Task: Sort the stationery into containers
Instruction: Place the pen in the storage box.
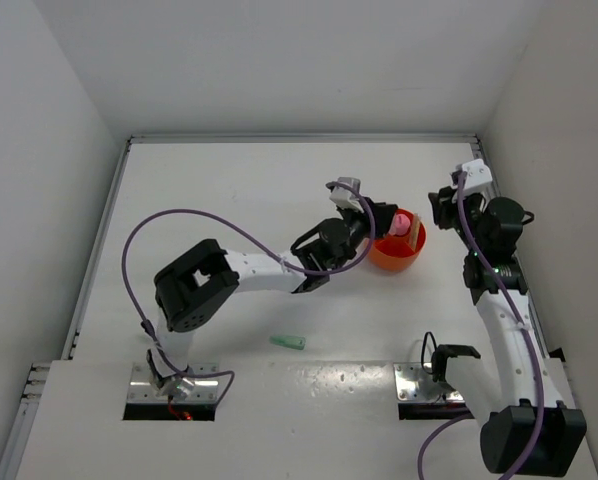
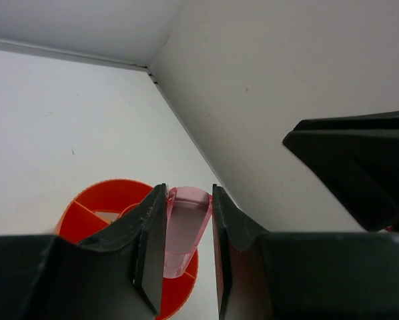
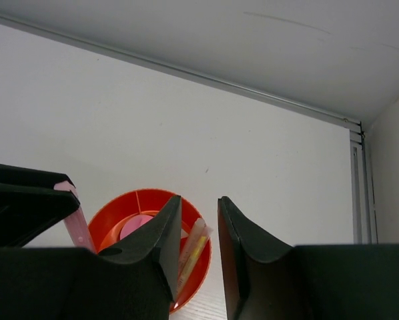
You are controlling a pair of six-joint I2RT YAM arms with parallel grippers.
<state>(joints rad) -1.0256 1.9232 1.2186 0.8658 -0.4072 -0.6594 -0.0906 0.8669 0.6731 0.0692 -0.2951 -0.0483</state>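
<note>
Pink tube (image 2: 185,230): clenched in my left jaws, orange cup (image 2: 76,217) beneath them; next, I'd release into it. Right jaws: part open, empty.

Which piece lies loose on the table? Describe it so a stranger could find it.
On the white table, look near the front edge, about midway across. The small pale-green marker lies flat there alone, far from the orange cup.
</note>
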